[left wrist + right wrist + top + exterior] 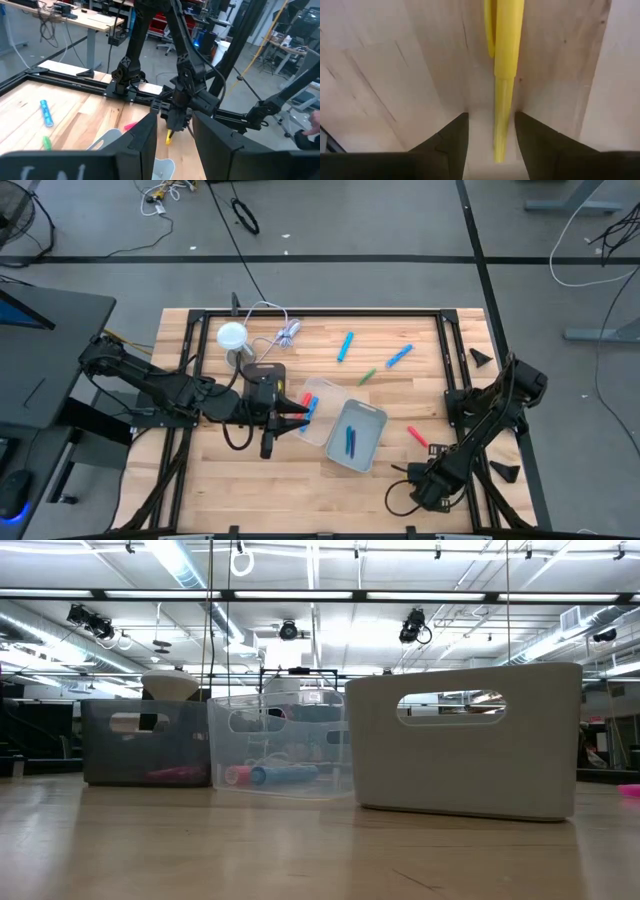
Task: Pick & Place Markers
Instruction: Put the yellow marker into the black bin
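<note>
Straddling a yellow marker (503,75) on the table (210,470), right gripper (491,131) jaws spread, near grey bin (375,415). Left gripper (300,415) over clear bin (322,385), jaws spread, empty. Some markers binned; blue marker (345,346), green marker (367,377), red marker (417,436) beyond grey bin remain.

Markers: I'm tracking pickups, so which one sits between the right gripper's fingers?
The yellow marker, lying on the wood between the right gripper's open fingers; the others lie elsewhere.
</note>
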Robot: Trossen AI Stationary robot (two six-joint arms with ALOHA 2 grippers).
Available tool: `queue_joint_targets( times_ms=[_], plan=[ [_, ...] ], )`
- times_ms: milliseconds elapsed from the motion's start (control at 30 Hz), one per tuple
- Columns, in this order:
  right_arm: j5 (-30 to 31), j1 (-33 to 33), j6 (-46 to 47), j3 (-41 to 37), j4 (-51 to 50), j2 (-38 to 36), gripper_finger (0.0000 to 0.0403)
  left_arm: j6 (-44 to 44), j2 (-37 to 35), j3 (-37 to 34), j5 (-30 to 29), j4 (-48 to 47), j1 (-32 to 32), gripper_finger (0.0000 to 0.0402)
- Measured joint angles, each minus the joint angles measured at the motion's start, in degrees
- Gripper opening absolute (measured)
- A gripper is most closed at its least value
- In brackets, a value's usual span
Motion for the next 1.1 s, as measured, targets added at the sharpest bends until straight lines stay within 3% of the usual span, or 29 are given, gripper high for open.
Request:
queue_joint_targets(
  times_ms=[467, 933, 1100],
  plan=[
    [-1.19, 0.42, -2.74, -0.19, -0.71, 0.82, 0.0153, -0.2, 0.0, -0.02, 3.83, -0.09, 0.0, 0.013],
    [-0.35, 0.42, -1.38, -0.37, -1.28, 0.91, 0.003, -0.22, 0.0, -0.02, 3.83, -1.19, -0.02, 0.013],
    [-0.28, 0.42, -1.24, -0.2, -1.22, 0.89, 0.0015, -0.24, 0.0, -0.02, 3.81, -1.68, -0.02, 0.013]
  ],
)
